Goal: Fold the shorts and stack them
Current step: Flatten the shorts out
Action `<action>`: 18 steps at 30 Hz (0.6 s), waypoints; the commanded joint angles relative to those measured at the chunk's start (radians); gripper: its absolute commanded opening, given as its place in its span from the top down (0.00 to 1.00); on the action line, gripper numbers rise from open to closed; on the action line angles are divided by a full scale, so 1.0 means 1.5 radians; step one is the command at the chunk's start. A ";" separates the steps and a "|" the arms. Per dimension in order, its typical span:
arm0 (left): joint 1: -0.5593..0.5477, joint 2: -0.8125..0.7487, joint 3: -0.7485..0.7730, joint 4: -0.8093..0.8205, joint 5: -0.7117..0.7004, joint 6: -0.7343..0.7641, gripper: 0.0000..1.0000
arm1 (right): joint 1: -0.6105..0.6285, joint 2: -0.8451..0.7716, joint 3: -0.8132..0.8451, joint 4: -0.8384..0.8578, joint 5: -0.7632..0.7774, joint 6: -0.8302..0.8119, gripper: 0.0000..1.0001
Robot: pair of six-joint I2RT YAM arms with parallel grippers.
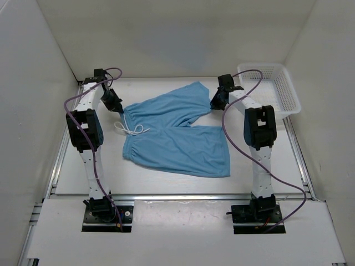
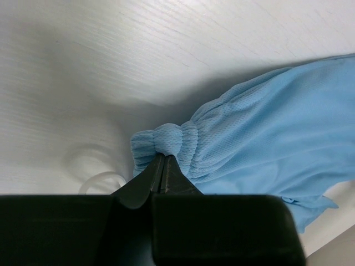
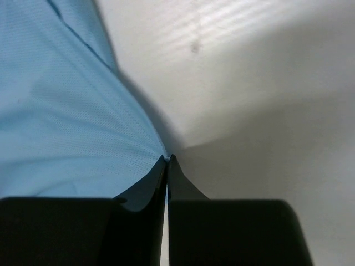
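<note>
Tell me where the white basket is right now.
In the top view, the basket sits at the far right corner of the table, just beyond the right hand, which pinches a leg of the shorts.

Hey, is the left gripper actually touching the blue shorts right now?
Touching. In the left wrist view, the left gripper is shut on the gathered waistband corner of the shorts, with the fabric bunched right at its fingertips.
</note>
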 commanded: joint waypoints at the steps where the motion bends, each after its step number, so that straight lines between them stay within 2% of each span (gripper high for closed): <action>1: -0.001 -0.011 0.062 -0.017 0.016 0.028 0.90 | -0.028 -0.099 -0.052 -0.018 0.087 0.028 1.00; 6: 0.005 0.010 0.123 -0.038 0.024 0.043 0.90 | -0.070 -0.175 -0.121 0.003 0.101 0.034 1.00; 10: -0.003 0.039 0.174 -0.038 0.046 0.043 0.90 | -0.084 -0.185 -0.136 0.003 0.101 0.015 1.00; 16: -0.026 0.139 0.287 -0.038 0.094 0.024 0.90 | -0.084 -0.178 -0.125 0.003 0.089 -0.008 1.00; 17: -0.026 0.149 0.298 -0.038 0.105 0.024 0.77 | -0.084 -0.164 -0.103 0.003 0.076 -0.016 0.84; 18: -0.026 0.156 0.306 -0.038 0.113 0.017 0.61 | -0.084 -0.158 -0.092 0.003 0.057 -0.035 0.62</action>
